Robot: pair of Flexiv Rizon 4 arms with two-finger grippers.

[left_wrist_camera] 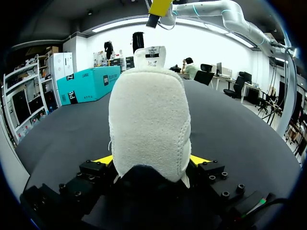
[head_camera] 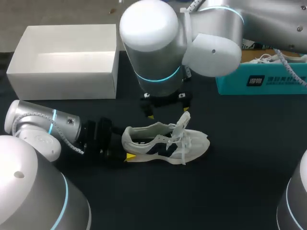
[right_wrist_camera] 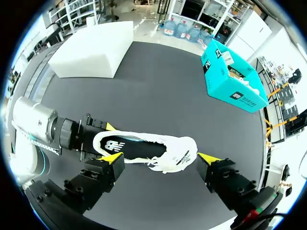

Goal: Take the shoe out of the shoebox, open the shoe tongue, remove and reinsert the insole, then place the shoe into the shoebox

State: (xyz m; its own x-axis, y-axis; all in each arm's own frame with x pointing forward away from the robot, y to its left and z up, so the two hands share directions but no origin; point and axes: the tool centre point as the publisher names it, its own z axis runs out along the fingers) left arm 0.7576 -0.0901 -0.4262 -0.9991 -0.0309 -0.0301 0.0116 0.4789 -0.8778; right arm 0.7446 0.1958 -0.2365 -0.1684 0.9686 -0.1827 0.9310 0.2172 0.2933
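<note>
A white sneaker with dark side marks lies on its sole on the black table, heel left, toe right, tongue standing up. My left gripper lies low at the heel. In the left wrist view its yellow tips press both sides of the heel, so it is shut on the shoe. My right gripper hangs above the shoe's opening. In the right wrist view it is open, its fingers straddling the shoe from above without touching. The white shoebox stands open at the back left.
A teal box with items inside stands at the back right. The right arm's big elbow blocks the middle back of the head view. Bare black table lies in front of the shoe and to its right.
</note>
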